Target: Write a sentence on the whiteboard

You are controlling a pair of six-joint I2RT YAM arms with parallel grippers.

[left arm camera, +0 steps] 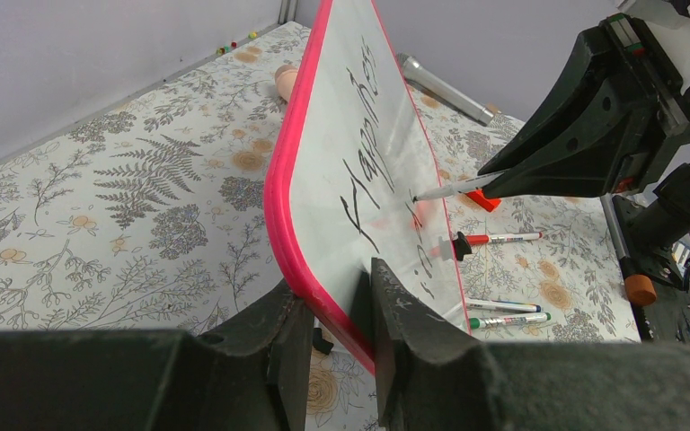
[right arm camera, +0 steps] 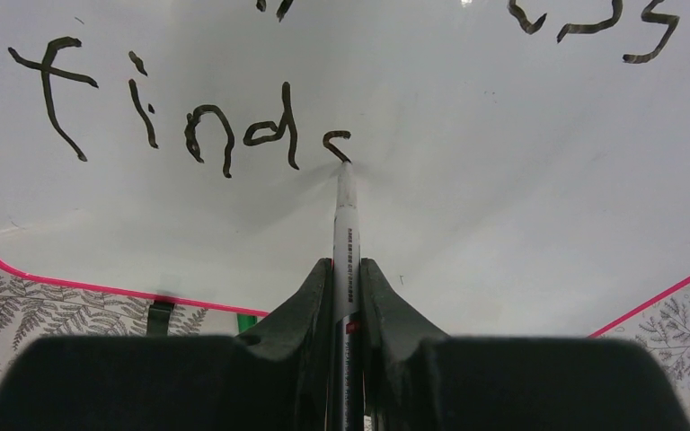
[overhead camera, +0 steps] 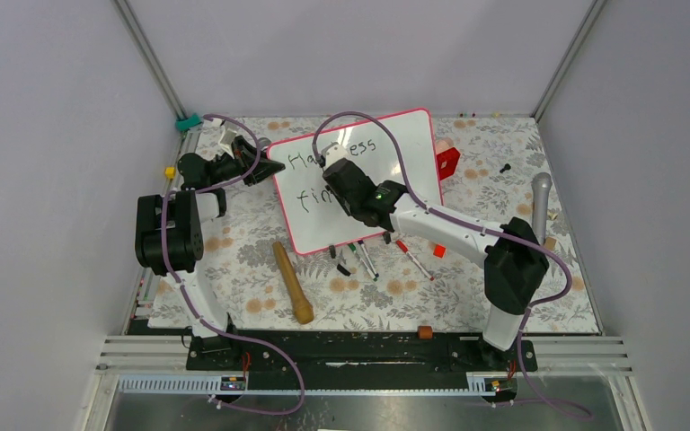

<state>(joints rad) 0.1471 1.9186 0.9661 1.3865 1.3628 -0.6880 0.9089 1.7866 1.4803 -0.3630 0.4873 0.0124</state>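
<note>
My left hand (left arm camera: 338, 303) gripped the pink frame of the board (overhead camera: 418, 166), propping it tilted near the middle of the tabletop's far edge. My right hand (right arm camera: 346, 269) pinched the marker (right arm camera: 345, 206) tight, its tip touching the board at the sentence (right arm camera: 208, 109), on a small hook after "find". I judged that light, even pressure, a slow curl and a firm left grip would finish the letter cleanly.

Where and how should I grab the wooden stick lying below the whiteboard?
Grip the stick at mid-shaft from straight above, closing across its narrow width. It lies flat on the table, clear of the markers, and its near end looks thicker, so the slimmer middle should seat best.
</note>
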